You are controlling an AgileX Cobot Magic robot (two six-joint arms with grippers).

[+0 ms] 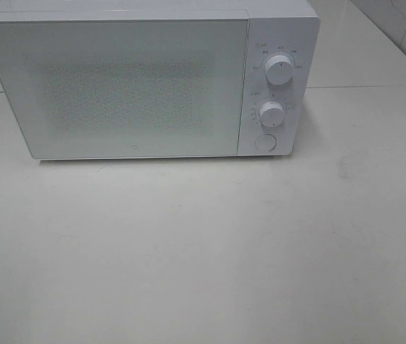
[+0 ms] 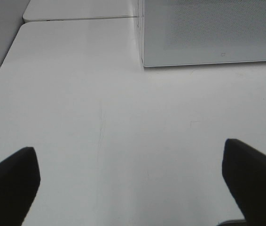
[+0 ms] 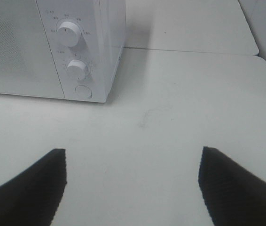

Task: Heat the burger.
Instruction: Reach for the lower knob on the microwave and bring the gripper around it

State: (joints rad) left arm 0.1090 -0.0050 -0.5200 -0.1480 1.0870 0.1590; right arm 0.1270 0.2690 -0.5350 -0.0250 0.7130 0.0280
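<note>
I am not seeing the burger anywhere: not on the bench (image 1: 203, 251), and not between the fingers of either arm. Perhaps it is sitting inside the microwave oven (image 1: 296, 29). The dotted door (image 1: 117, 86) is shut and I am not able to look through it, so I cannot tell.

The microwave oven is standing at the far side of the white bench. On its panel, the upper knob (image 1: 280, 69) and the lower knob (image 1: 270, 112) are both pointing about straight up, as far as I can judge. A round button (image 1: 265, 142) is sitting under them. I am not noticing any light behind the door.

The left fingers (image 2: 11, 188) are standing wide apart and are holding nothing. They are hovering over bare bench near the left front corner of the oven. The right fingers (image 3: 29, 188) are also apart and empty, and they are facing the corner with the knobs.

About progress I am only guessing. Either the burger is waiting inside and the timer needs turning, or it is not yet brought in at all. In both cases the heating does not seem to be running now.
</note>
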